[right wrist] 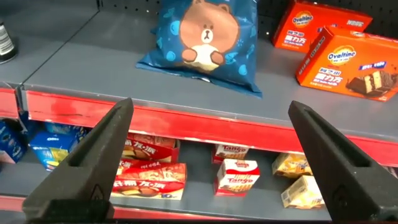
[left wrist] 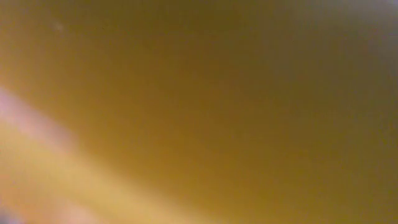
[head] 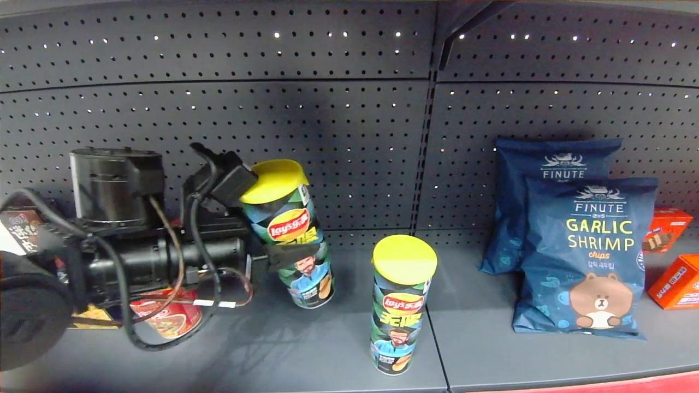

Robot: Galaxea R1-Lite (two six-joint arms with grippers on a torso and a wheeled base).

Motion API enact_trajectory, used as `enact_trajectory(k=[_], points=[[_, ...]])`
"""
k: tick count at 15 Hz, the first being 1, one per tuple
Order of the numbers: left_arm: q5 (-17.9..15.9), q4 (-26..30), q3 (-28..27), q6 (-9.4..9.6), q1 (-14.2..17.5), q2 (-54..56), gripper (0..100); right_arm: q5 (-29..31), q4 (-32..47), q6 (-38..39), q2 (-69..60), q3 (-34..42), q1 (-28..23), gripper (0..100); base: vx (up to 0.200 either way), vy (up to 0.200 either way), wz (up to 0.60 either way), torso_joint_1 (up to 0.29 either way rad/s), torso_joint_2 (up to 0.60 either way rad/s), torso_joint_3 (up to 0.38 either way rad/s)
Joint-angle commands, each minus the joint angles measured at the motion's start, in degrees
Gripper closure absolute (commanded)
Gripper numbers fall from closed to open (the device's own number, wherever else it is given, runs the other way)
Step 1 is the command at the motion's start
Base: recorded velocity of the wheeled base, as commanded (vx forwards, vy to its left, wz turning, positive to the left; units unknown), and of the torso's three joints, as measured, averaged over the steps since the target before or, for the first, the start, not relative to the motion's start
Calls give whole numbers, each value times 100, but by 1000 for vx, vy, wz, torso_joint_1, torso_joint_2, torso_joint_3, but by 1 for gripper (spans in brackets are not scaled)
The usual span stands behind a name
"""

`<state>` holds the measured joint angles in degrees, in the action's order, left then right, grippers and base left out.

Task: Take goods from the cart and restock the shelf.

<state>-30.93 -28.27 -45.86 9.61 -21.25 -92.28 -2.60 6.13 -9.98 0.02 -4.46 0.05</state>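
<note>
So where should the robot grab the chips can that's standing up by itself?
Probably around its middle, squeezing the two round sides, coming from the front of the shelf. The standing can is a tall upright tube near the front edge with bare shelf on both sides, and the tilted can sits apart from it.

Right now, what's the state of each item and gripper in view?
left gripper, shut on held can
held can, tilted, yellow lid on, base above the shelf
standing can, upright on the shelf, lid on, free
front chip bag, upright, leaning on rear chip bag
rear chip bag, upright against back panel
orange boxes, closed, on the shelf
right gripper, open, empty
</note>
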Motion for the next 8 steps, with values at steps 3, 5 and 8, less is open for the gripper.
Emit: enact_trajectory(k=[3, 5, 8], points=[[-309, -293, -1118, 68, -20, -1547, 100, 5, -77, -12, 15, 33, 4, 0, 0, 0, 0, 0, 0, 0], [-309, -267, -1601, 76, -187, -2048, 100, 5, -385, -21, 15, 174, 4, 0, 0, 0, 0, 0, 0, 0], [-309, -276, -1637, 76, -231, -2250, 100, 22, -385, -21, 15, 183, 4, 0, 0, 0, 0, 0, 0, 0]])
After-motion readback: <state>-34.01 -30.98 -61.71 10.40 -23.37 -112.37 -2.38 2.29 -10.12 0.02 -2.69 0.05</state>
